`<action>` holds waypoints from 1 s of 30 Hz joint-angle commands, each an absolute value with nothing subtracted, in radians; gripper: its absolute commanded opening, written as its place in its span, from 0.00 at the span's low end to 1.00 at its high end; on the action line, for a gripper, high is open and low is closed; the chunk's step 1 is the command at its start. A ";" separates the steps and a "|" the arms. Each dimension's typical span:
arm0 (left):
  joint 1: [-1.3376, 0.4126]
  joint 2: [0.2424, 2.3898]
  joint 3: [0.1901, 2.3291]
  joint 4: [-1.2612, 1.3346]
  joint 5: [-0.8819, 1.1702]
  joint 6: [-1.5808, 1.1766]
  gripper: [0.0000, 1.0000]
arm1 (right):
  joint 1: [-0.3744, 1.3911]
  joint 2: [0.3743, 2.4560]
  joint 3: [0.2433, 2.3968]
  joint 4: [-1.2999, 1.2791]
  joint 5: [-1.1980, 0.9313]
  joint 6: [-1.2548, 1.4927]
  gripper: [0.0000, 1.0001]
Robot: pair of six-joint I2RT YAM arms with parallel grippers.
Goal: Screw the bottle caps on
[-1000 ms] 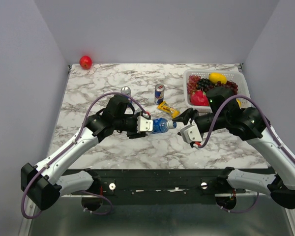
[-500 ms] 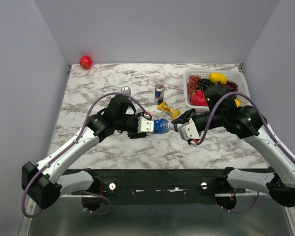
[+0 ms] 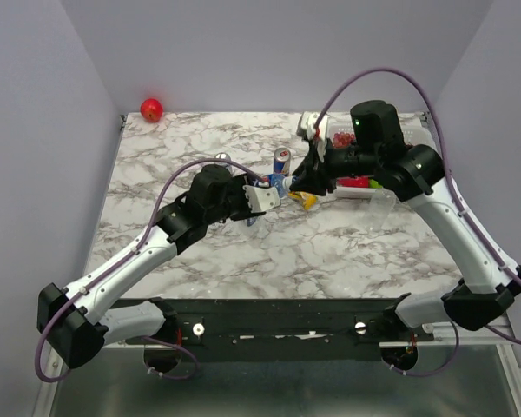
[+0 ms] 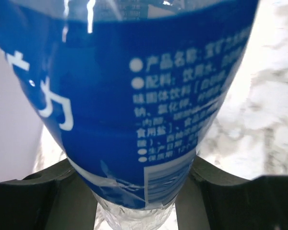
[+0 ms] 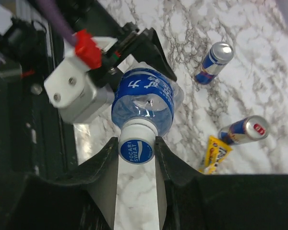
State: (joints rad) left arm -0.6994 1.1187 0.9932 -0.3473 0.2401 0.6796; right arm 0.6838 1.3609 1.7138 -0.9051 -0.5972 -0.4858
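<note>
One bottle, clamped between left gripper fingers; one cap, pinched between right gripper fingers. Advice: keep cap square on bottle while twisting.

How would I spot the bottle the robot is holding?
Find the marble table, then where the two arms meet near its middle. The bottle is gripped between them: clear plastic, blue label and white cap, unlike the metal cans nearby.

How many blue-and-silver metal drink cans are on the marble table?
2. One blue-and-silver can is behind the left arm; the other is near the yellow snack packet. Others may be hidden.
</note>
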 commanded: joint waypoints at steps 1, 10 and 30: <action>-0.784 1.164 1.012 -0.012 -0.277 0.692 0.00 | 0.553 1.468 1.711 -0.900 -0.811 0.177 0.00; -0.799 1.152 0.988 -0.086 -0.244 0.756 0.00 | 0.405 1.516 1.715 -0.876 -0.879 0.201 0.18; -0.718 1.144 1.132 -0.348 0.626 0.448 0.00 | 0.333 1.120 1.486 -0.599 -1.167 -0.563 0.79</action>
State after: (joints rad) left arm -0.7166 1.1542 1.0821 -0.3141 0.2909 0.5793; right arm 0.3256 1.0870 1.5093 -0.7971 -1.1088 -0.5411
